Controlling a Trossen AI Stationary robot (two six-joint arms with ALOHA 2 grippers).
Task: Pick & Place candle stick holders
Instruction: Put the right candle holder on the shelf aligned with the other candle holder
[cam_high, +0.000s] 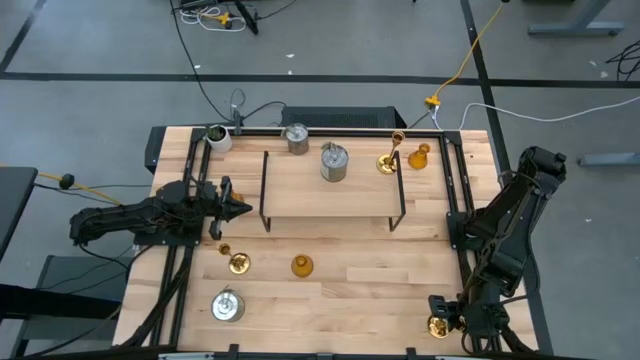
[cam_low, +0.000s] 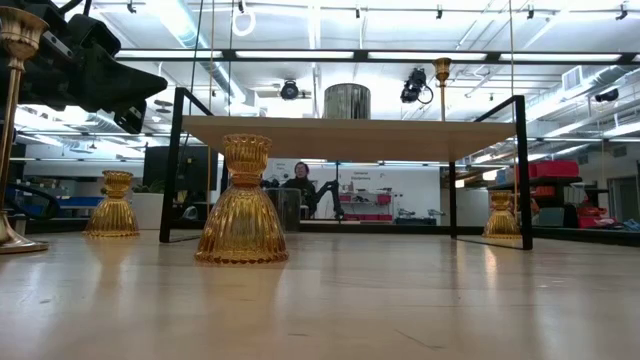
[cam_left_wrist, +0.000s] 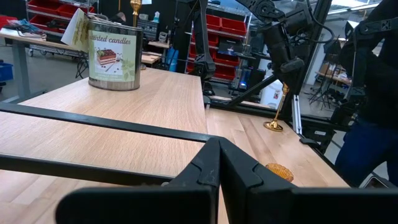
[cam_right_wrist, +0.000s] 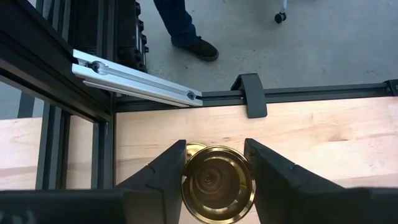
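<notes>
The room is bright. Long ceiling lights (cam_low: 300, 55) shine from above. The table (cam_low: 400, 300) looks shiny and blurry up close. The amber holder (cam_low: 242, 205) glows. Shadows are soft.

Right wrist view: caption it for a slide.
Right gripper straddles a gold holder from above, near the table's edge.
</notes>
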